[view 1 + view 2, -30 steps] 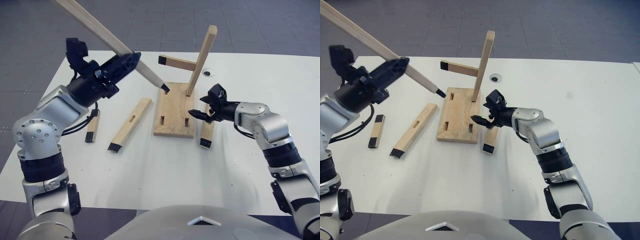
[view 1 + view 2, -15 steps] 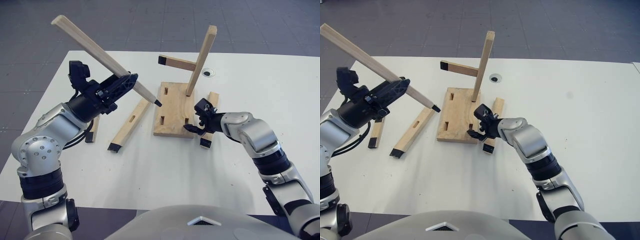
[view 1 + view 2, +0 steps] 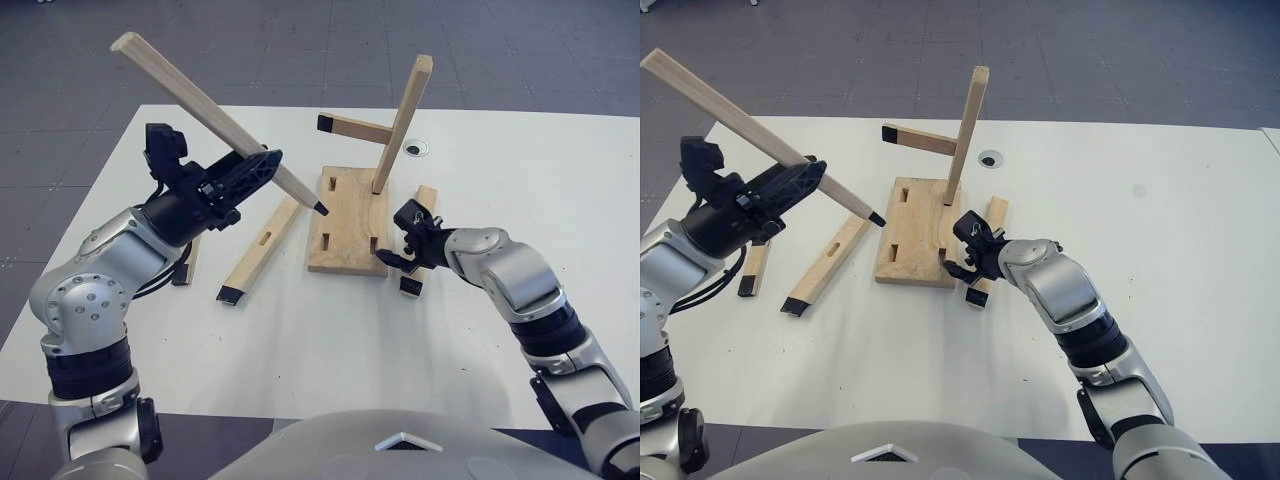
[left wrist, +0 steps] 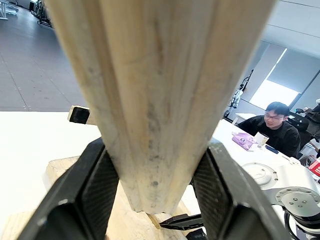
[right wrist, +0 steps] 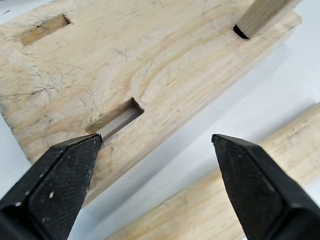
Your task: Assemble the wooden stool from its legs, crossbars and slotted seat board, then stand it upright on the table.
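We've got the left gripper (image 3: 258, 170) clamped on 1 leg (image 3: 180, 85), tilted in the air, black tip down by the seat board (image 3: 345, 225) left edge. The right gripper (image 5: 156, 141) sits spread apart at the board's near right corner. The board lies flat on the table (image 3: 500, 170) with 1 upright leg (image 3: 405, 115) slotted in.

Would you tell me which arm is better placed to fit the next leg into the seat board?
Left. The left gripper is shut on a leg whose tip hangs by the left slots of the seat board. The right gripper is open and empty at its near right edge.
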Tool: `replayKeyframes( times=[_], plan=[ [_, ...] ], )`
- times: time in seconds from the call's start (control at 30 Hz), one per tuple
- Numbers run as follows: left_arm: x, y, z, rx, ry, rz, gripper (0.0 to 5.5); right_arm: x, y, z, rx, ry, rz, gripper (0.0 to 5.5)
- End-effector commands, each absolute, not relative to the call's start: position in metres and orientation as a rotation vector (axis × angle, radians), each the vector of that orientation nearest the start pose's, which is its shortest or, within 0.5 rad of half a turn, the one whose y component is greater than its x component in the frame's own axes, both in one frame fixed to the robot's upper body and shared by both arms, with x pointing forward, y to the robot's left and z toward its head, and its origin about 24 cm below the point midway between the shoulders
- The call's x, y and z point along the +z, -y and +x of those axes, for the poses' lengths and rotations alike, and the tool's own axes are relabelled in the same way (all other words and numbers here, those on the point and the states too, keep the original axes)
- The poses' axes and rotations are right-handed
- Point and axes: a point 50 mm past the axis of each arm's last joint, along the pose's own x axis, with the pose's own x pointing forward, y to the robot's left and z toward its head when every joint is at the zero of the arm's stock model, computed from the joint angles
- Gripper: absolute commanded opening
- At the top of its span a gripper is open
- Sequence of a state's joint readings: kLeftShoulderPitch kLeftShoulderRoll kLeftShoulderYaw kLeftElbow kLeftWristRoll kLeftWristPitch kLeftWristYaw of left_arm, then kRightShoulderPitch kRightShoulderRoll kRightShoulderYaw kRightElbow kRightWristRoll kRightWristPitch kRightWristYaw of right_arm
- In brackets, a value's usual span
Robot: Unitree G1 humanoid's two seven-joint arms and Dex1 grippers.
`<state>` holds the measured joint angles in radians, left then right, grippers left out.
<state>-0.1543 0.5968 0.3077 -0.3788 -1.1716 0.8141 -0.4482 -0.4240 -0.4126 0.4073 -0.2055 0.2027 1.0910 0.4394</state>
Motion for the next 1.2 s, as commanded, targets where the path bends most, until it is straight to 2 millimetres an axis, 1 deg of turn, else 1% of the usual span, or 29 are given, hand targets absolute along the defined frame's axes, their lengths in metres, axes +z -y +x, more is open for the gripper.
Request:
replayKeyframes(
  times=[0.03,0.17,0.23,0.3,0.4,0.47,0.53,0.63,0.7,0.73,0.8,0.83,0.87,0.9,0.93,1.0,1.03,1.1,1.13,1.2],
  plan=[
    [0.169,-0.202,0.241,-0.8,-0.099,-0.42,2.07,0.056,0.12,0.271,0.666,-0.782,-0.394,4.06],
    [0.17,-0.201,0.245,-0.812,-0.1,-0.401,2.07,0.052,0.123,0.27,0.681,-0.795,-0.426,4.06],
    [0.17,-0.2,0.246,-0.821,-0.105,-0.385,2.07,0.047,0.127,0.265,0.716,-0.821,-0.464,4.06],
    [0.17,-0.2,0.246,-0.825,-0.11,-0.37,2.07,0.038,0.136,0.258,0.753,-0.856,-0.53,4.06],
    [0.17,-0.202,0.247,-0.819,-0.112,-0.355,2.07,0.02,0.155,0.247,0.826,-0.927,-0.66,4.06],
    [0.167,-0.201,0.247,-0.827,-0.121,-0.348,2.07,0.009,0.171,0.232,0.909,-0.98,-0.739,4.06],
    [0.165,-0.199,0.246,-0.844,-0.135,-0.339,2.07,0.006,0.187,0.216,1.011,-1.024,-0.792,4.06],
    [0.157,-0.192,0.247,-0.881,-0.166,-0.328,2.07,0.004,0.217,0.193,1.165,-1.1,-0.878,4.06],
    [0.154,-0.186,0.249,-0.906,-0.178,-0.327,2.07,0.003,0.232,0.182,1.284,-1.097,-0.923,4.06],
    [0.152,-0.183,0.25,-0.917,-0.183,-0.33,2.07,0.004,0.236,0.177,1.336,-1.089,-0.933,4.06],
    [0.15,-0.179,0.25,-0.936,-0.193,-0.332,2.07,0.011,0.24,0.168,1.449,-1.031,-0.949,4.06],
    [0.15,-0.178,0.249,-0.939,-0.195,-0.333,2.07,0.016,0.24,0.168,1.488,-0.991,-0.963,4.06],
    [0.15,-0.178,0.249,-0.941,-0.199,-0.333,2.07,0.023,0.238,0.173,1.49,-0.923,-0.965,4.06],
    [0.149,-0.178,0.249,-0.942,-0.202,-0.332,2.07,0.033,0.232,0.184,1.45,-0.844,-0.94,4.06],
    [0.149,-0.176,0.251,-0.944,-0.2,-0.332,2.07,0.048,0.223,0.198,1.395,-0.735,-0.9,4.06],
    [0.15,-0.175,0.254,-0.94,-0.188,-0.335,2.07,0.077,0.209,0.217,1.327,-0.578,-0.826,4.06],
    [0.151,-0.175,0.256,-0.936,-0.18,-0.339,2.07,0.093,0.203,0.227,1.282,-0.516,-0.775,4.06],
    [0.151,-0.176,0.259,-0.932,-0.171,-0.342,2.07,0.118,0.198,0.24,1.218,-0.446,-0.72,4.06],
    [0.152,-0.176,0.26,-0.929,-0.168,-0.341,2.07,0.126,0.198,0.245,1.193,-0.43,-0.71,4.06],
    [0.15,-0.174,0.263,-0.926,-0.159,-0.335,2.07,0.126,0.202,0.256,1.138,-0.431,-0.741,4.06]
  ],
)
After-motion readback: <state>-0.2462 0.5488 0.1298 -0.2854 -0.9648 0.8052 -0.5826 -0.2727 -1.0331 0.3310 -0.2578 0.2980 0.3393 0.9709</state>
